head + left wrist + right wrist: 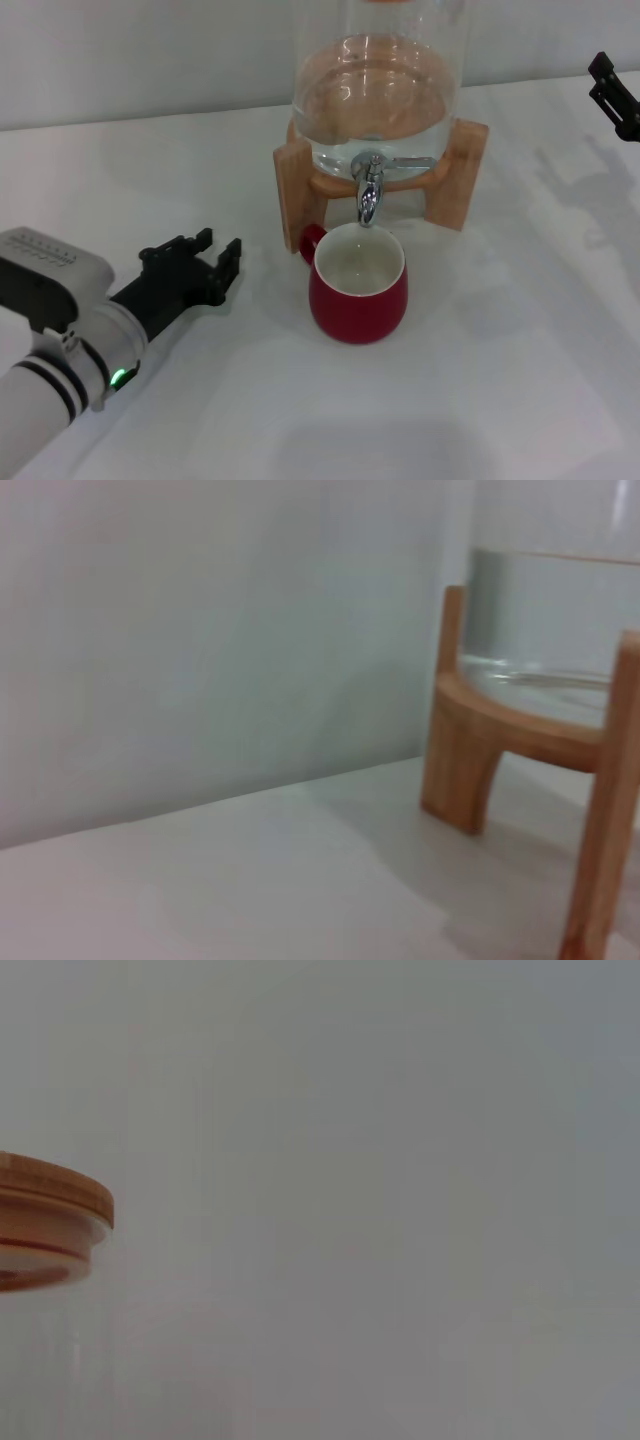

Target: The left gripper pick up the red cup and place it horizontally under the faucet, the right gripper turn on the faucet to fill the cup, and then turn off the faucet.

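Note:
The red cup (358,282) stands upright on the white table, its white inside directly below the spout of the chrome faucet (371,188). The faucet's thin lever points toward the right side. My left gripper (219,254) rests low on the table to the left of the cup, open and holding nothing, a clear gap away from the cup's handle. Only a black part of my right gripper (614,94) shows at the far right edge of the head view, well away from the faucet.
A clear glass dispenser (380,85) holding water sits on a wooden stand (462,175) behind the cup. The left wrist view shows the stand's legs (463,750) and the wall; the right wrist view shows the dispenser's wooden lid (50,1215).

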### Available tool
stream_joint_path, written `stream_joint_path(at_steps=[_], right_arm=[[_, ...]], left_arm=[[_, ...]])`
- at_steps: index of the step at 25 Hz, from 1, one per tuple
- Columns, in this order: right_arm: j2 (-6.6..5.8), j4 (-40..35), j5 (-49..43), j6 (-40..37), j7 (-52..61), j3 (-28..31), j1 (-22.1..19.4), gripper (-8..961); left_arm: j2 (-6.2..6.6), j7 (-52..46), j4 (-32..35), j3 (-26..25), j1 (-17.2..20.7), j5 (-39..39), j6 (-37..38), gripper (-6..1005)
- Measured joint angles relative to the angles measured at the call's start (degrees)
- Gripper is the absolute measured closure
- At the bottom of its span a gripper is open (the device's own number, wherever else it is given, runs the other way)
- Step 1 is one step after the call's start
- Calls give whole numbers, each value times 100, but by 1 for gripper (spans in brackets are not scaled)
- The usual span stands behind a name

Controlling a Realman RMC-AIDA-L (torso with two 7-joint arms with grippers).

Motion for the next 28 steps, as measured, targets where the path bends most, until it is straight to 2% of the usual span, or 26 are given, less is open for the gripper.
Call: stream_joint_path(at_steps=[1, 5, 10, 15, 22, 28], right_arm=[[0, -1, 0, 2, 0, 0, 1, 146], [0, -2, 1, 3, 0, 0, -6, 146], [1, -2, 6, -1, 0, 0, -20, 146], [9, -10, 3, 55, 0, 1, 14, 146], [28, -24, -4, 287, 182, -46, 143, 146], [17, -28, -10, 363, 421, -261, 127, 146]], left_arm=[[0, 0, 0, 0, 0, 0, 0, 554], [30, 342, -139, -520, 368, 4, 41, 547], [112, 989, -707, -1148, 1065, 12, 265, 538], [61, 1511, -984, -1796, 1741, 12, 1239, 529], [-23, 1665, -916, -2347, 2227, 7, 2506, 517], [-33, 1560, -960, -2830, 2610, -8, 2830, 506]])
